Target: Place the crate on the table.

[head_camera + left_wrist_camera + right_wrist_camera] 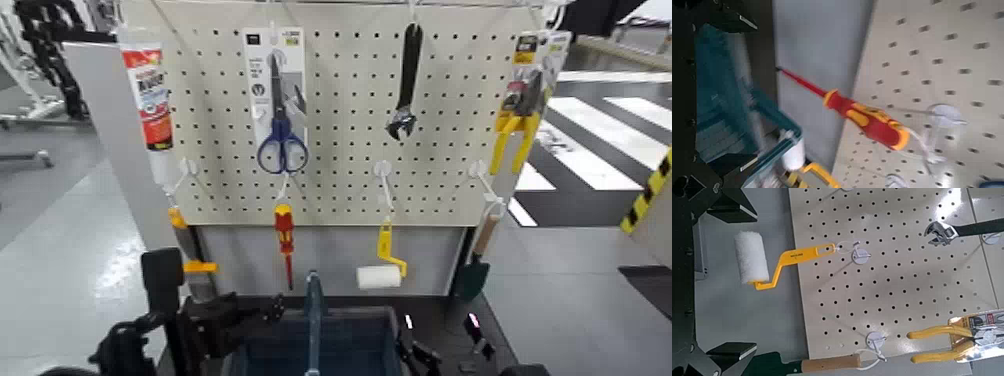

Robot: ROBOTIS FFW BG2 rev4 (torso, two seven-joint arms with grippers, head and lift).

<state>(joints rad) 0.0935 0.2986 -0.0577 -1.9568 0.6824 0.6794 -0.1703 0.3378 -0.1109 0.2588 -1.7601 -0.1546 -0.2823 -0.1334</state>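
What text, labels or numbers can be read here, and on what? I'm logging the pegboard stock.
None can be read.
Tube: red label with white print, too blurred to read.
Scissors card: small dark marks at the top, illegible.
Pliers card: yellow and black print, illegible in the head view and the right wrist view.
Crate: no marking shows.

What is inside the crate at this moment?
In the head view, the crate shows only its upright blue central handle and dark ribbed inner walls. No contents are visible, but its floor and near half are cut off by the frame edge, so I cannot rule anything out.
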